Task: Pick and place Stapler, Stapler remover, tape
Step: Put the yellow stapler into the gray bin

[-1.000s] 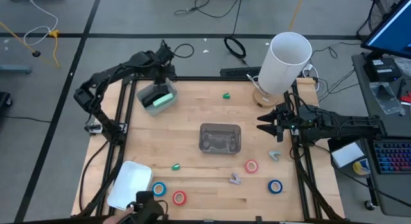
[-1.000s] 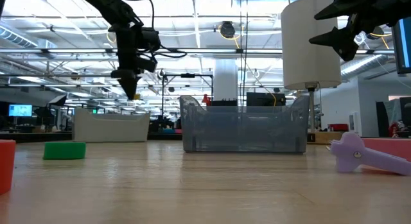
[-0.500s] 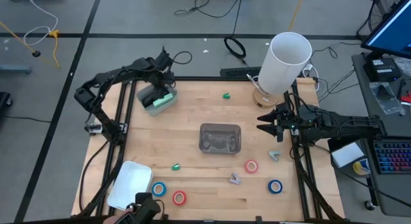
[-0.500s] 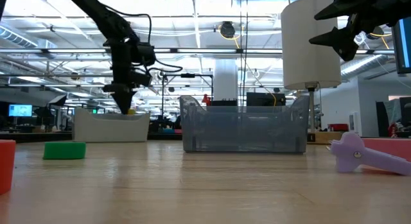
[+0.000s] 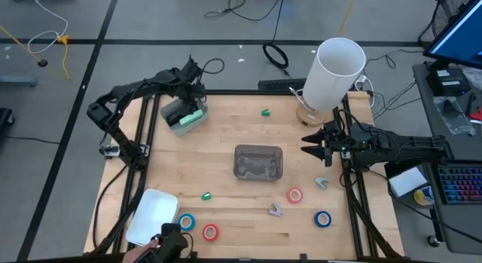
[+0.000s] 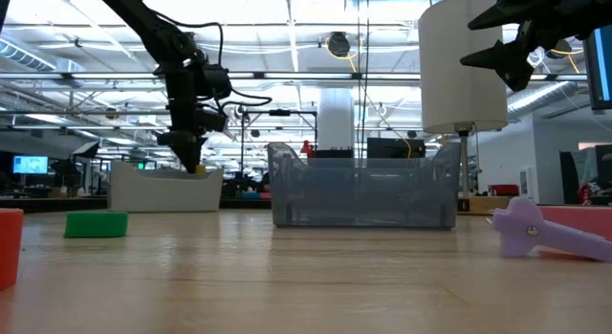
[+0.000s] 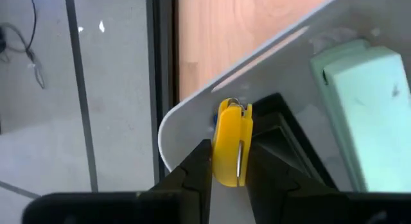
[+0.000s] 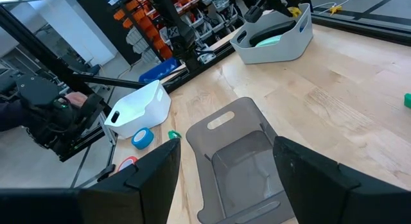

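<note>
I am bringing my left tool (image 6: 191, 160) down over the wooden bench (image 5: 226, 135), lower than a moment ago, into the white plastic bin (image 5: 175, 121) at the far-left corner. It is gripping the small yellow staple remover (image 7: 230, 147), so release seems near. The mint-green oblong stapler (image 7: 366, 102) is already lying in that bin. The clear grey tray (image 5: 258, 162) is looking empty. My right tool (image 5: 309, 148) is waiting partly open at the right edge, and the small blue and red tape rolls (image 5: 186, 221) are lying loose along the near side.
</note>
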`<action>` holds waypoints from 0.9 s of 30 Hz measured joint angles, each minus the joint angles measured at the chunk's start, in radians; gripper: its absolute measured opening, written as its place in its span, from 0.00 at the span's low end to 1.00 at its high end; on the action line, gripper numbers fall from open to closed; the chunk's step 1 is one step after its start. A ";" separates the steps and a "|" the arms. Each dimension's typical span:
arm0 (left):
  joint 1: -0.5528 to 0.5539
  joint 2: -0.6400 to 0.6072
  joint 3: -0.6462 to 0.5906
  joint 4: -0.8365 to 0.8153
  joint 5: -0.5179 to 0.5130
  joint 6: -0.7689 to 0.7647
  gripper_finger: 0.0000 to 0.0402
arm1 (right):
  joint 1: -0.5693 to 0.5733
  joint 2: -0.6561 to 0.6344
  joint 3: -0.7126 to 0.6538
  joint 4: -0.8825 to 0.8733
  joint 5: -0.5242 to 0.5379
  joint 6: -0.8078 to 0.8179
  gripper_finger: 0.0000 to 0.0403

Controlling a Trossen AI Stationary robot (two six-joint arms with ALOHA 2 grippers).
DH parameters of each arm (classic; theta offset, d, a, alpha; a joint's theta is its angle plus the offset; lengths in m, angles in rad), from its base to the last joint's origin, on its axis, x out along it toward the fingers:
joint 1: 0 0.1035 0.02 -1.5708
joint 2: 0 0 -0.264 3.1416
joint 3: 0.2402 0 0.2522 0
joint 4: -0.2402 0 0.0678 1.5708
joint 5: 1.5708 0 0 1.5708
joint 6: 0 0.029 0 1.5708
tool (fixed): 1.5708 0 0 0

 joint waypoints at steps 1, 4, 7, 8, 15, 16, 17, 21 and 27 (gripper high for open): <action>0.005 0.000 0.000 0.000 0.003 0.010 0.19 | 0.000 0.000 0.000 0.000 0.000 0.000 0.60; 0.022 0.000 0.000 0.000 0.025 0.032 0.20 | 0.000 0.000 0.000 0.000 0.000 0.000 0.60; 0.031 0.000 0.000 0.010 0.032 0.032 0.20 | 0.000 0.000 0.000 0.000 0.000 0.000 0.60; 0.034 0.000 0.000 0.012 0.035 0.031 0.20 | 0.000 0.000 0.000 0.000 0.000 0.000 0.60; 0.046 0.000 0.000 0.012 0.079 0.031 0.20 | 0.000 0.000 0.000 0.000 0.000 0.000 0.60; 0.046 0.000 0.000 0.013 0.082 0.031 0.20 | 0.000 0.000 0.000 0.000 0.000 0.000 0.60; 0.045 0.000 0.000 0.014 0.083 0.030 0.20 | 0.000 0.000 0.000 0.000 0.000 0.000 0.60; 0.045 0.000 0.000 0.026 0.095 0.016 0.20 | 0.000 0.000 0.000 0.000 0.000 0.000 0.60; 0.044 0.025 0.002 0.046 0.095 -0.018 0.20 | 0.000 0.000 0.000 0.000 0.000 0.000 0.60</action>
